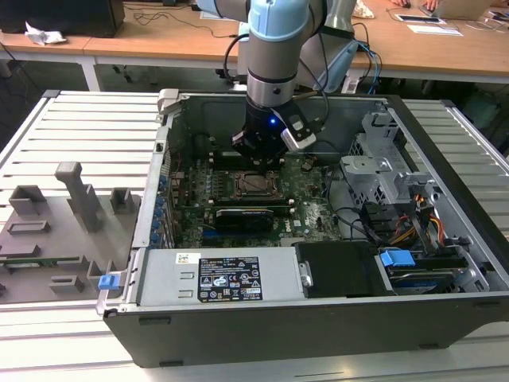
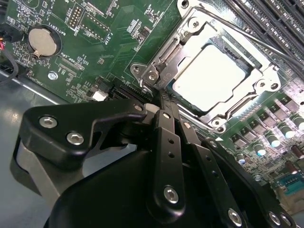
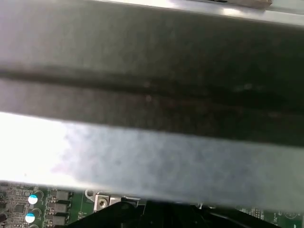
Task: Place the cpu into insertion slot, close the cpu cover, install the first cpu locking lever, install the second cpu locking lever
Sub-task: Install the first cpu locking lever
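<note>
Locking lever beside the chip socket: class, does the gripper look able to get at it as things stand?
Probably yes. In the second wrist view the gripper sits right at the lever end of the closed cover, with nothing between them; the case is open on top.

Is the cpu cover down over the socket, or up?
Down. In the second wrist view the cpu cover lies flat around the cpu, whose bright top shows through its window.
</note>
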`<state>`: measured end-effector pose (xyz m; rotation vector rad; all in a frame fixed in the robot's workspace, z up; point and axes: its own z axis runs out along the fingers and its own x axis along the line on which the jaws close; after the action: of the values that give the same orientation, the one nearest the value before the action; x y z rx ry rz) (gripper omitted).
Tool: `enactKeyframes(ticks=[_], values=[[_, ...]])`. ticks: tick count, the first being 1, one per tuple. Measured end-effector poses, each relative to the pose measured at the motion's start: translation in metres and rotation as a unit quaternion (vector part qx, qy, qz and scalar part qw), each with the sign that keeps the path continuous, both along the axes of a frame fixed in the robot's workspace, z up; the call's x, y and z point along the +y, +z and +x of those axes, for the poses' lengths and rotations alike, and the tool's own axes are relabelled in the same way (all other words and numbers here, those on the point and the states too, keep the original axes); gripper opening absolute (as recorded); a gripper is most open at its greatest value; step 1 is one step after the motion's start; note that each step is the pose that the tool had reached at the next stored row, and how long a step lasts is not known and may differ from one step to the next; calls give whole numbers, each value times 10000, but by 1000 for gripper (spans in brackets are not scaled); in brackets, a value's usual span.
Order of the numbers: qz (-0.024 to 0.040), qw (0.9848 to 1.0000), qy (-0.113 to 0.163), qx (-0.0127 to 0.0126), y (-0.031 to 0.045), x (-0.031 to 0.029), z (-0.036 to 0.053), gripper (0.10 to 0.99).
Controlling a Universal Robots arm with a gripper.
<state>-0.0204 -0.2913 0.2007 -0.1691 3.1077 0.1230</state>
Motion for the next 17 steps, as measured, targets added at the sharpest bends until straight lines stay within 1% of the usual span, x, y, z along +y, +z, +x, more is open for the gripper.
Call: enactKeyframes(ticks=[3, 5, 8, 9, 11, 17], values=[[22, 10000, 3, 0, -1, 1, 1, 106], [47, 10000, 5, -1, -2, 3, 2, 106], [50, 10000, 6, -2, 16, 4, 2, 106], [47, 10000, 6, 0, 59, 3, 2, 106], [42, 10000, 6, 0, 109, 3, 2, 106], [34, 10000, 6, 0, 116, -9, 1, 106]])
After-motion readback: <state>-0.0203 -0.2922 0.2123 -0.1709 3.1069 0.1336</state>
